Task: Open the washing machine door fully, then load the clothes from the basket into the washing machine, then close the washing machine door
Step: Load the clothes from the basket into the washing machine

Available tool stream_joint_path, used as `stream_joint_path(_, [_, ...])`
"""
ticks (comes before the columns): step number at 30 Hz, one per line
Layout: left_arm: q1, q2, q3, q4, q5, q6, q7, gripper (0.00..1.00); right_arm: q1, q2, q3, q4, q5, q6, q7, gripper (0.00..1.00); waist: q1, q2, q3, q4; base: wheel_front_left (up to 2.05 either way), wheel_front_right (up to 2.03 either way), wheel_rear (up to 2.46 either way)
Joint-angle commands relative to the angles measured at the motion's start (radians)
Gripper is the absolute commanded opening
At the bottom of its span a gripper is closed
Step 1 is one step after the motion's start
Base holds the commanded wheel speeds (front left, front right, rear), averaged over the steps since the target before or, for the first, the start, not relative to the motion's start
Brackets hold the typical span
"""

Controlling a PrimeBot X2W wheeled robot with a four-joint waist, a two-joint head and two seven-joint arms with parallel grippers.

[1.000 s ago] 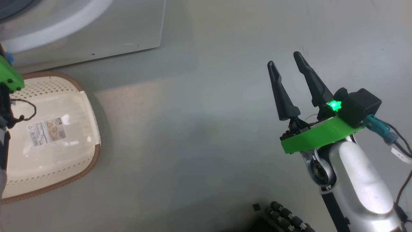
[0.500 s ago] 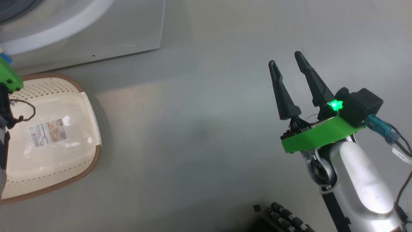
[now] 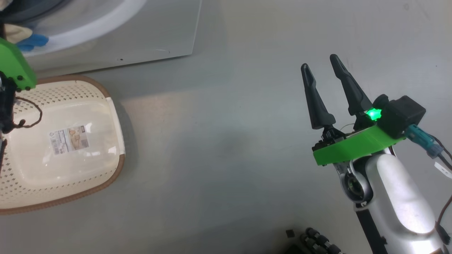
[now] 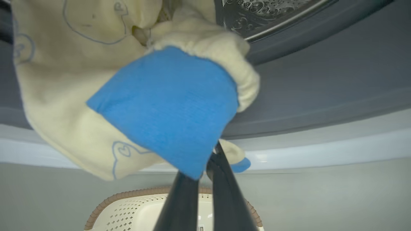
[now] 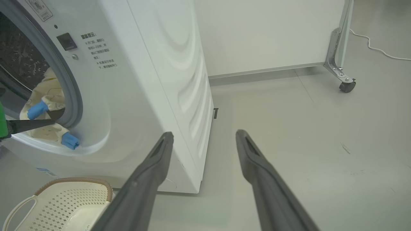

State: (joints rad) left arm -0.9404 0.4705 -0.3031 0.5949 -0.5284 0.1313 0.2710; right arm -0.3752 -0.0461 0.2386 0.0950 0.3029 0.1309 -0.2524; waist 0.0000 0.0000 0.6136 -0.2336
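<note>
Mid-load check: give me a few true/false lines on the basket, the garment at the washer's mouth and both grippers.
1. The small cream perforated plastic basket with the brown rim holds clothes. False: it is empty, with just a label sticker on its base.
2. The right gripper is open and holds nothing. True.
3. The pale cream garment with blue drawings and blue ends lies wholly inside the big white washing machine. False: it droops out over the machine's grey gasket.
4. The left gripper has its fingers closed together at one blue end of the garment. True.
</note>
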Motion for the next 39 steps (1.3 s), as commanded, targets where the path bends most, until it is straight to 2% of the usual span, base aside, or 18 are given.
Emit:
stream_joint_path(1, [0.004, 0.077, 0.031, -0.106, -0.005, 0.002, 0.04, 0.0, 0.018, -0.004, 0.012, -0.034, -0.007, 0.0, -0.009, 1.0, 0.0, 0.0, -0.001, 0.003, 0.0, 0.0, 0.0])
stream_joint_path(8, [0.02, 0.182, 0.092, -0.401, -0.049, 0.041, 0.195, 0.0, 0.008, -0.004, 0.027, -0.039, 0.004, 0.0, -0.009, 1.0, 0.0, 0.0, 0.013, -0.011, 0.0, 0.0, 0.0])
stream_joint_path(9, [0.02, 0.182, 0.092, -0.401, -0.049, 0.041, 0.195, 0.0, 0.008, -0.004, 0.027, -0.039, 0.004, 0.0, -0.009, 1.0, 0.0, 0.0, 0.013, -0.011, 0.0, 0.0, 0.0])
stream_joint_path(11, [0.007, 0.224, 0.1, -0.432, -0.04, 0.049, 0.236, 0.0, 0.003, -0.004, 0.035, -0.041, 0.008, 0.0, -0.009, 1.0, 0.0, 0.0, 0.022, -0.022, 0.0, 0.0, 0.0])
stream_joint_path(15, [-0.044, 0.266, 0.117, -0.443, -0.041, 0.056, 0.288, 0.0, -0.007, -0.004, 0.042, -0.043, 0.015, 0.0, -0.009, 1.0, 0.0, 0.0, 0.04, -0.047, 0.0, 0.0, 0.0])
stream_joint_path(22, [-0.162, 0.315, 0.112, -0.344, -0.012, 0.031, 0.304, 0.0, -0.02, -0.004, 0.061, -0.054, 0.038, 0.0, -0.009, 1.0, 0.0, 0.0, 0.082, -0.1, 0.0, 0.0, 0.0])
stream_joint_path(29, [-0.299, 0.354, 0.085, -0.214, 0.048, -0.017, 0.244, 0.0, -0.033, -0.004, 0.078, -0.077, 0.057, 0.0, -0.009, 1.0, 0.0, 0.0, 0.142, -0.153, 0.0, 0.0, 0.0])
stream_joint_path(36, [-0.458, 0.367, 0.06, -0.093, 0.119, -0.065, 0.083, 0.0, -0.044, -0.004, 0.094, -0.094, 0.079, 0.0, -0.009, 1.0, 0.0, 0.0, 0.205, -0.195, 0.0, 0.0, 0.0])
stream_joint_path(39, [-0.515, 0.36, 0.061, -0.04, 0.136, -0.069, -0.002, 0.0, -0.047, -0.004, 0.097, -0.099, 0.086, 0.0, -0.009, 1.0, 0.0, 0.0, 0.223, -0.206, 0.0, 0.0, 0.0])
